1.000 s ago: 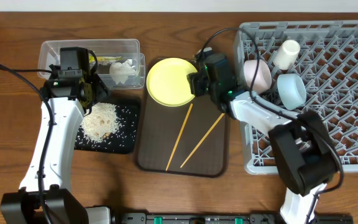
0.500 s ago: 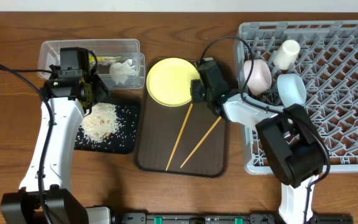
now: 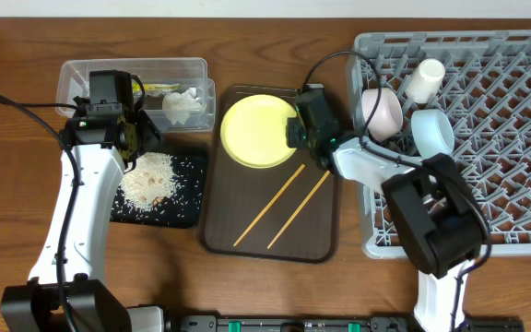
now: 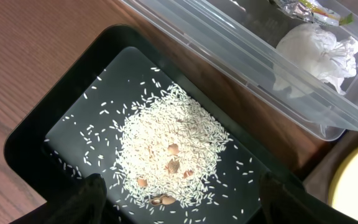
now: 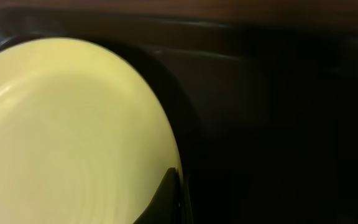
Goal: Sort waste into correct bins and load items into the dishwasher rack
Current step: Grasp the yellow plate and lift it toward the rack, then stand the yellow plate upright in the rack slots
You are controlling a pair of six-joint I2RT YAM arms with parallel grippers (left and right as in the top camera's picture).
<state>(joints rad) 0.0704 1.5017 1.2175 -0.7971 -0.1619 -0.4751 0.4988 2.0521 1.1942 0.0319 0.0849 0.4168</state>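
The round yellow plate (image 3: 256, 131) (image 5: 67, 124) lies at the far end of the dark-brown serving tray (image 3: 238, 235). My right gripper (image 3: 295, 132) (image 5: 178, 186) is shut on the plate's right rim, one dark finger lying over the edge. Two chopsticks (image 3: 270, 205) lie slanted on the tray below the plate. My left gripper (image 3: 141, 138) (image 4: 182, 196) hangs open over the rice (image 3: 150, 180) (image 4: 173, 149) heaped in the black tray (image 3: 187, 189) (image 4: 61, 112). The clear tub (image 3: 109, 69) (image 4: 229, 43) holds the tissue (image 3: 182, 104) (image 4: 316, 50) and the wrapper (image 3: 159, 88) (image 4: 303, 7).
The grey dishwasher rack (image 3: 505, 184) fills the right side. A white-pink bowl (image 3: 383, 111), a light-blue bowl (image 3: 431, 132) and a pale cup (image 3: 425, 80) stand in its far left part. A few brown bits lie in the rice.
My right gripper has closed on the plate's rim. The plate has slid a little toward the near side of the brown tray, and the left chopstick has swung flatter. The left arm has stayed still.
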